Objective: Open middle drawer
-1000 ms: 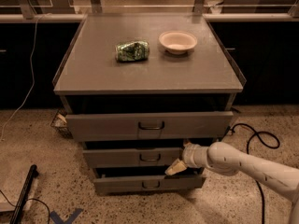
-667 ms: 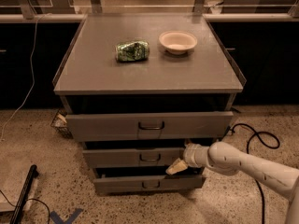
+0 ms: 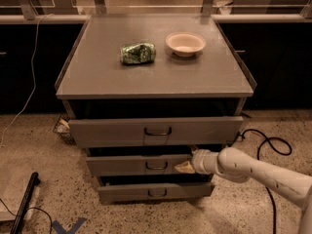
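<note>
The grey cabinet has three drawer fronts. The middle drawer (image 3: 126, 165) is a shallow grey front with a small metal loop handle (image 3: 156, 166), and it stands a little out from the cabinet. The top drawer (image 3: 112, 130) stands out further and the bottom drawer (image 3: 126, 192) is also slightly out. My gripper (image 3: 184, 166) comes in from the right on a white arm and sits at the right part of the middle drawer's front, just right of the handle.
A crumpled green bag (image 3: 138, 53) and a cream bowl (image 3: 185, 43) lie on the cabinet top (image 3: 97, 77). A black cable (image 3: 265, 140) runs on the floor at right. A black rod (image 3: 25, 202) lies at lower left. Dark counters stand behind.
</note>
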`<act>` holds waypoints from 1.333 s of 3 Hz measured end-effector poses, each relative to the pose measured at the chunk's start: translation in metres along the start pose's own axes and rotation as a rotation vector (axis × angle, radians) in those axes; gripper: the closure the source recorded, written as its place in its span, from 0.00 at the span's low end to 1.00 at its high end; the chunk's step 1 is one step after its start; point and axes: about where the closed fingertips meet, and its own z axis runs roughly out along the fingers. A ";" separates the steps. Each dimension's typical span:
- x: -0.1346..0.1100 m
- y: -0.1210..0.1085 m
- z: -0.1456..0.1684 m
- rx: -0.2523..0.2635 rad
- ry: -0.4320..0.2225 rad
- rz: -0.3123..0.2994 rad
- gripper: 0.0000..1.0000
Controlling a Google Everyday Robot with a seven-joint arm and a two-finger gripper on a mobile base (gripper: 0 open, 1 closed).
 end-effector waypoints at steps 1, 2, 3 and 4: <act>0.000 0.000 0.000 0.000 0.000 0.000 0.64; 0.000 0.000 0.000 0.000 0.000 0.000 0.88; 0.000 0.000 0.000 0.000 0.000 0.000 1.00; -0.004 -0.005 -0.009 0.000 0.000 0.000 1.00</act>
